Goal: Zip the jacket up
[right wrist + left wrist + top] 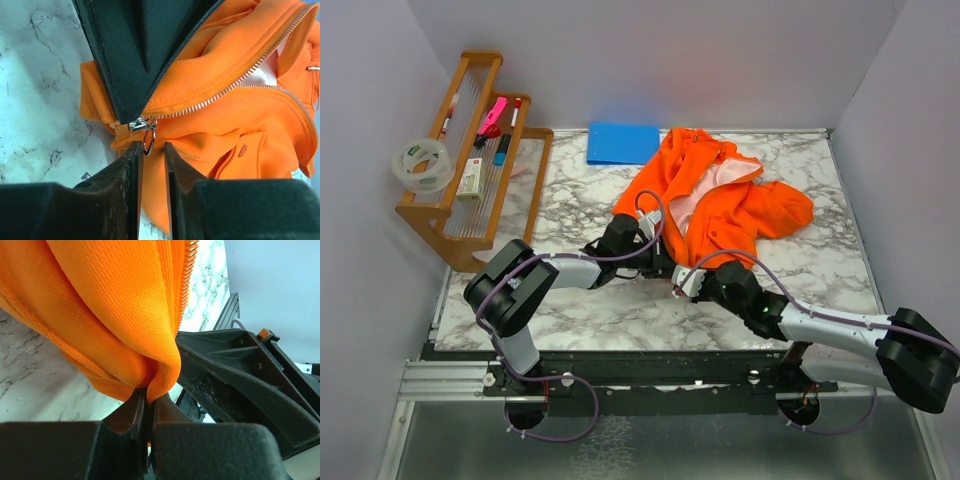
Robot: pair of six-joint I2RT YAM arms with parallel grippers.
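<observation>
Orange jacket [740, 215] lies crumpled on the marble table [820, 280] (toward its far side). Left gripper [149, 399] has fingers pressed together on the bottom hem. Right gripper [151, 150] has fingers a little apart, with the zipper pull [149, 141] hanging just at their tips.

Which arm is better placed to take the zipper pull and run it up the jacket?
The right arm: its open jaws flank the zipper pull at the bottom of the open zipper. The left arm has its jaws shut on a fold of the jacket, anchoring it.
</observation>
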